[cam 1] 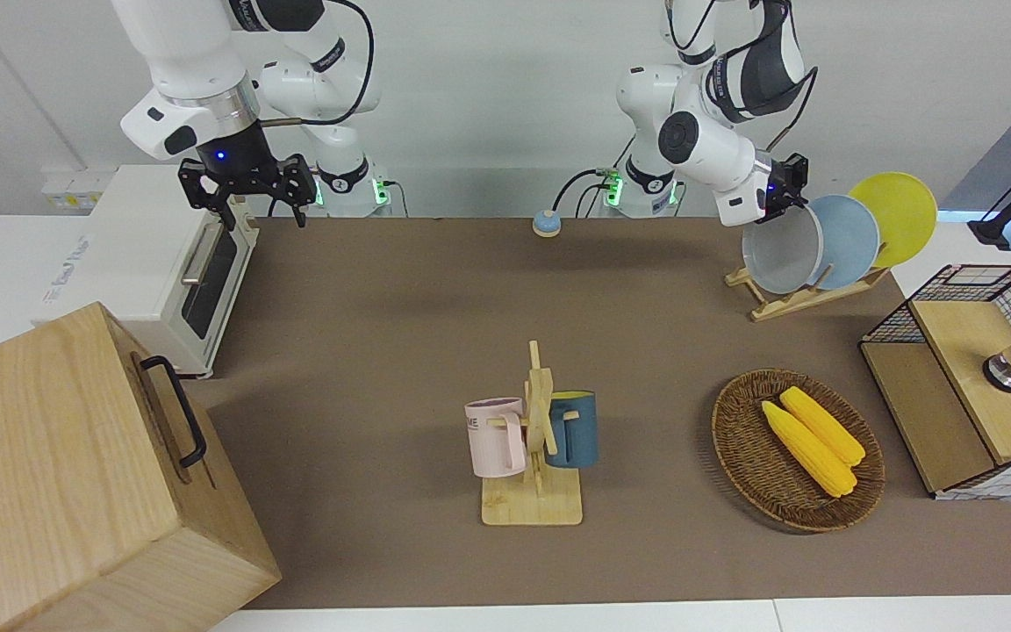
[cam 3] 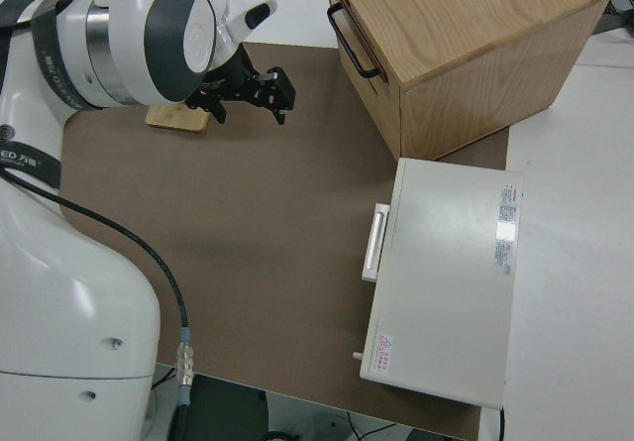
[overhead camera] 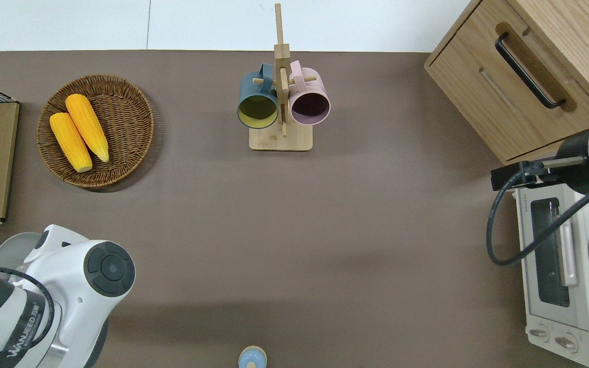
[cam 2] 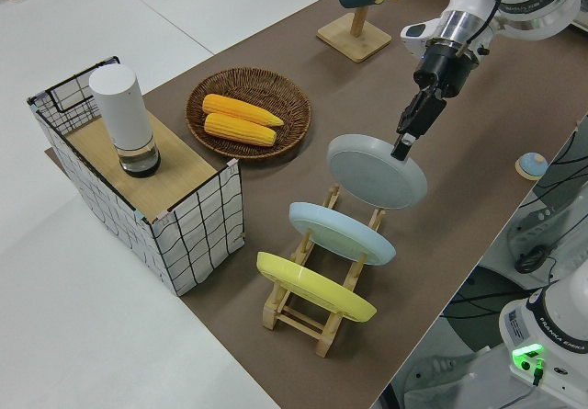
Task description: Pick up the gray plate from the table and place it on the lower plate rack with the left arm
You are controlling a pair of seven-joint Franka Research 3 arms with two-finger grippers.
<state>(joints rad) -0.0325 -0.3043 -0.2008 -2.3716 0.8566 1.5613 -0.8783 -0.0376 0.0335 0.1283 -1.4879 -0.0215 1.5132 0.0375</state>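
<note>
Left pincer (cam 2: 405, 142) grips gray plate (cam 2: 375, 172) at the lower plate rack (cam 2: 342, 209)

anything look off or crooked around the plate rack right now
Yes. The gray plate is tilted at the lower plate rack, out of line with the light blue plate and yellow plate, with the left tool at its rim. The right arm is parked.

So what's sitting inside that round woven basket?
Two yellow corn cobs lie side by side in the wicker basket. The weave under them is covered, so anything beneath cannot be seen.
</note>
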